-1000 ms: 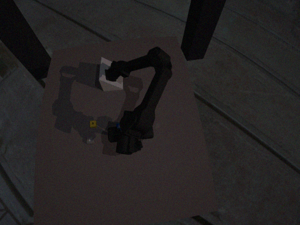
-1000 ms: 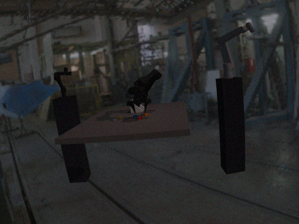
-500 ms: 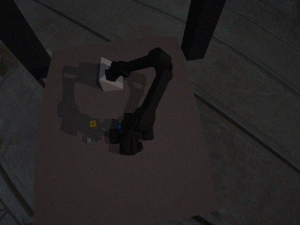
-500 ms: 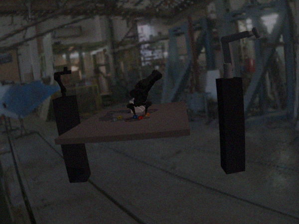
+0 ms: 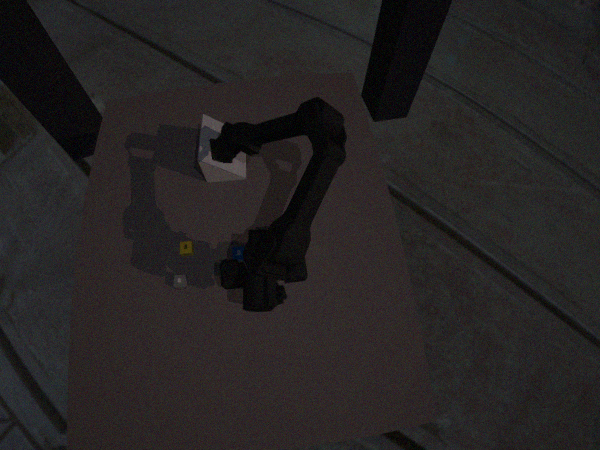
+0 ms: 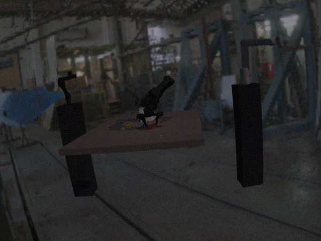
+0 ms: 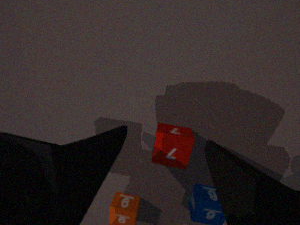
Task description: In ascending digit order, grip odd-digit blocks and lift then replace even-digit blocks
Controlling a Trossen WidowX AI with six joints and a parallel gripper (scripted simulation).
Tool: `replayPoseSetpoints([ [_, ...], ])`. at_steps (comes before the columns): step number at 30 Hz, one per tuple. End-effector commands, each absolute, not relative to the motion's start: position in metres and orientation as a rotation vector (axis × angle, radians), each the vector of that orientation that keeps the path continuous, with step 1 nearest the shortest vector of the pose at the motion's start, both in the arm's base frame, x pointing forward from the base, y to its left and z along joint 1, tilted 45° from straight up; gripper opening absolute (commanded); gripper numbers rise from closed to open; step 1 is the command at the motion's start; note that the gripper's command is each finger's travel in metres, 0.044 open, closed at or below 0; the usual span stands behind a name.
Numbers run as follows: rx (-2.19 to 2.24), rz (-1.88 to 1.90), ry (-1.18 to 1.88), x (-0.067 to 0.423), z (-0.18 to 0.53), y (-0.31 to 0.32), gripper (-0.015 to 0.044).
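Your tool stands wide open, holding nothing. Orange block and blue block sit close below it. Red block lies between the fingers, untouched.

Orange block and blue block — wrist view — cropped (digits unreadable).

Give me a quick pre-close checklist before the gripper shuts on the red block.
1. Gripper open, nothing held: ok.
2. Red block sits between the fingers in the wrist view: ok.
3. Red block's digit reads 7, odd, so grip without lifting: ok.
4. Fingers apart from the blue block and orange block: cannot tell, the blue one is close to one finger.
5. Lower digits already done: cannot tell.
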State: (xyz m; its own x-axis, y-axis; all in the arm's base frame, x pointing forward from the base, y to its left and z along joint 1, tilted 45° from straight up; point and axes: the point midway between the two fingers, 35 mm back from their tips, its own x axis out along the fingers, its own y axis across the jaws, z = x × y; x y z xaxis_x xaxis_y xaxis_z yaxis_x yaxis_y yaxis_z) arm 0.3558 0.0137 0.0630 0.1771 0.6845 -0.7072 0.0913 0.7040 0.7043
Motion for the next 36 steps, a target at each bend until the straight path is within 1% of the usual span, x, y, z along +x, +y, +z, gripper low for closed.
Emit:
replayPoseSetpoints([
  [1,0.726,0.473,1.358,0.3537,0.0603,0.0155,0.0216],
  [4,0.726,0.473,1.358,0.3537,0.0603,0.0155,0.0138],
  [5,0.726,0.473,1.358,0.3537,0.0603,0.0155,0.0120],
  [25,0.726,0.473,1.358,0.3537,0.0603,0.0155,0.0120],
  [35,0.726,0.473,1.358,0.3537,0.0603,0.0155,0.0382],
  [36,0.726,0.473,1.358,0.3537,0.0603,0.0155,0.0400],
])
